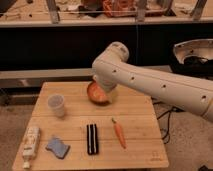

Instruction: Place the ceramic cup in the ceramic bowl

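Progress on the cup job, as it looks from where you stand?

None that shows. The ceramic cup (56,105) stands upright on the left part of the wooden tabletop (140,107), untouched. The ceramic bowl (96,94) sits near the back middle, well apart from the cup, and the little of its inside I can see is bare.

Where is the tool?

The tool (110,94) hangs high, across the bowl's right half as I see it, half hidden behind the thick white arm (150,82) that reaches in from the right. Its jaws stand wide and carry nothing. I judge the whole job is left: cross to the cup, grip it, lift it, bring it over, set it in the bowl.

What else is on the tabletop?

Along the front, left to right: a white bottle (31,145) lying down, a blue sponge (57,147), a black ridged block (91,138) and a carrot (118,133).

And the room?

A long dark bench (50,50) runs behind, with clutter on its top. The floor (187,145) is grey and speckled, with cables trailing at the right.
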You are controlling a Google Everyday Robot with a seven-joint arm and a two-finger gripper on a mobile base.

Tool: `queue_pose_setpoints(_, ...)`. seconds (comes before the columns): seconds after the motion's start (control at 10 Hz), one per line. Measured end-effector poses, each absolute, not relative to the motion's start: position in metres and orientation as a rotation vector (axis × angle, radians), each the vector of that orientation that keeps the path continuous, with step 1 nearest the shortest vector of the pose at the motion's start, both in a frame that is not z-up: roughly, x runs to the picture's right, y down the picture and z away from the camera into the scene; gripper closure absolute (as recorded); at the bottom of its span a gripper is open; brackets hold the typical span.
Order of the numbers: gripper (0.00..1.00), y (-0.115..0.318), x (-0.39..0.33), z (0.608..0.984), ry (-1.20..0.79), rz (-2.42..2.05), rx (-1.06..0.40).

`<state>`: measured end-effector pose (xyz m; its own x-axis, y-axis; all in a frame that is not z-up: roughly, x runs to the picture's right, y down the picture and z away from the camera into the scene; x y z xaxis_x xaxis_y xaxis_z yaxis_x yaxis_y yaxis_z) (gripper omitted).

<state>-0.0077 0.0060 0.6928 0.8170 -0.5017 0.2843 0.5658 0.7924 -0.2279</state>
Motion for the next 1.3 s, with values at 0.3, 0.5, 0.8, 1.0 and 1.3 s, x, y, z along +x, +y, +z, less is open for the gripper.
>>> queue_pose_setpoints(0.3, 0.20, 0.001, -0.033, 0.695, -0.241, -0.662, -0.294)
queue_pose_setpoints(0.5, 0.20, -0.002, -0.038, 0.697, -0.251, -0.693, -0.286)
queue_pose_setpoints(0.8, 0.20, -0.009, -0.062, 0.703, -0.280, -0.758, -0.264)
queue_pose_setpoints(1.0, 0.20, -0.011, -0.063, 0.707, -0.287, -0.784, -0.254)
queue_pose_setpoints(1.3, 0.20, -0.012, -0.083, 0.713, -0.313, -0.838, -0.238)
